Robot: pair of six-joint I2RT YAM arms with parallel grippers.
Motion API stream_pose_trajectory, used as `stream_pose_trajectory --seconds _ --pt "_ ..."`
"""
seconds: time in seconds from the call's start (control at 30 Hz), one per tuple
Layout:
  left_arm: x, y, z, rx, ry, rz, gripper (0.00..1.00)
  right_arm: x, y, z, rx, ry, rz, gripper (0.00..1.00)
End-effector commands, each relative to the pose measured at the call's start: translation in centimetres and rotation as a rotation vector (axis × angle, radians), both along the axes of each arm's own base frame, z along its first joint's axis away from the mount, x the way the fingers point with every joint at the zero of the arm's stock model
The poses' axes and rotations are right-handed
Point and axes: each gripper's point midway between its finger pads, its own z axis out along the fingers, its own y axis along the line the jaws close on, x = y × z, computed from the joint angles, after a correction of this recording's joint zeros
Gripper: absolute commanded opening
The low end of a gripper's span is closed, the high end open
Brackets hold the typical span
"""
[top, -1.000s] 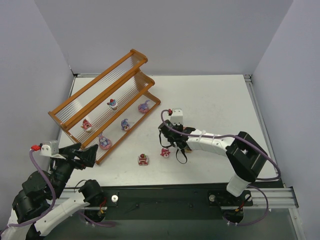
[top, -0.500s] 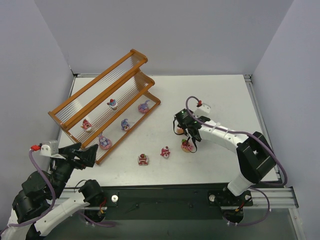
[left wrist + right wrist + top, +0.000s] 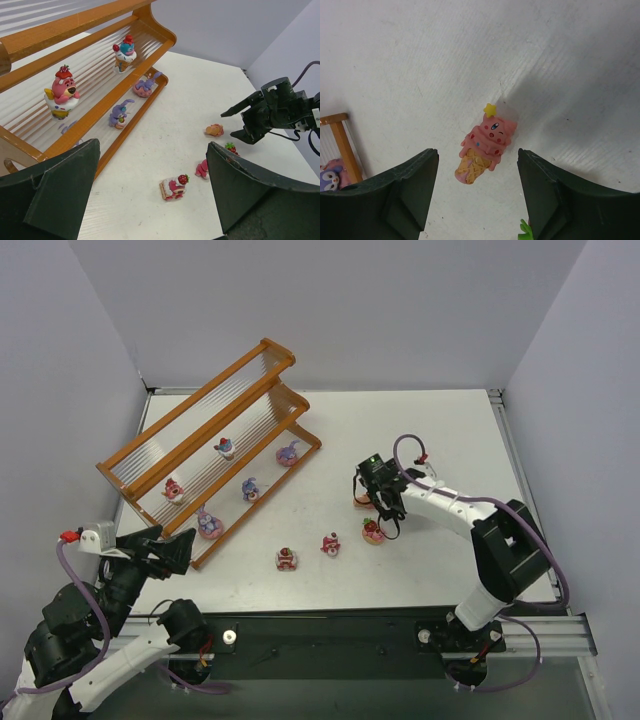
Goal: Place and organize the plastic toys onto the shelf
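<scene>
1. Pink ice-cream-cone toy (image 3: pixel 485 147) lies on the worktop (image 3: pixel 430 430), well apart from the shelf (image 3: pixel 200 410), under the right gripper (image 3: pixel 476 160).
2. Its jaws, shut a second ago, now hang open and empty above it, so a pickup looks next.
3. Idle, the left gripper (image 3: pixel 152 145) holds its jaws wide and empty.
4. Five toys are shelved; four remain on the worktop.

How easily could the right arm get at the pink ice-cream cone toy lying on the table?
Probably easily: the right tool hangs open just above the cone toy, which lies alone on bare table between its fingers, with nothing in the way.
</scene>
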Motion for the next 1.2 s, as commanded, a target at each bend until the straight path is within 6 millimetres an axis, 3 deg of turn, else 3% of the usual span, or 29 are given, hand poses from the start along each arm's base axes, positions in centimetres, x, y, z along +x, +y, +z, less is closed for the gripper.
stream_pose_trajectory --seconds 0.0,0.17,0.57,0.63,0.73,0.8,0.83,0.93,1.03,1.17 --pt "-0.1 -0.1 0.9 -0.042 -0.021 -0.010 0.97 -0.6 -0.1 -2.0 0.037 0.050 -0.106 0.65" --pt "-0.1 0.3 0.7 -0.035 -0.017 0.004 0.97 -0.7 -0.4 -3.4 0.054 0.067 -0.166 0.64" --pt "-0.3 0.9 0.8 -0.046 -0.023 0.021 0.97 -0.1 -1.4 -4.6 0.032 0.088 -0.199 0.62" --pt "-0.3 0.9 0.9 -0.044 -0.024 0.022 0.97 0.1 -1.3 -4.8 0.041 0.086 -0.195 0.59" --pt "-0.3 1.0 1.0 -0.044 -0.024 0.022 0.97 0.4 -0.8 -4.8 0.042 0.082 -0.163 0.47" --pt "-0.3 1.1 1.0 -0.045 -0.025 0.022 0.97 0.9 -0.4 -4.4 0.048 0.071 -0.137 0.30" --pt "-0.4 1.1 1.0 -0.044 -0.024 0.021 0.97 1.0 -0.3 -4.3 0.035 0.070 -0.110 0.16" --pt "-0.4 1.2 1.1 -0.046 -0.025 0.022 0.97 1.9 0.3 -3.2 0.007 0.042 -0.020 0.00" --pt "-0.5 1.2 1.1 -0.045 -0.025 0.021 0.97 3.7 1.6 -1.2 -0.023 -0.033 0.115 0.00" --pt "-0.5 1.1 1.1 -0.044 -0.024 0.018 0.97 6.5 5.5 3.8 -0.096 -0.242 0.364 0.00"
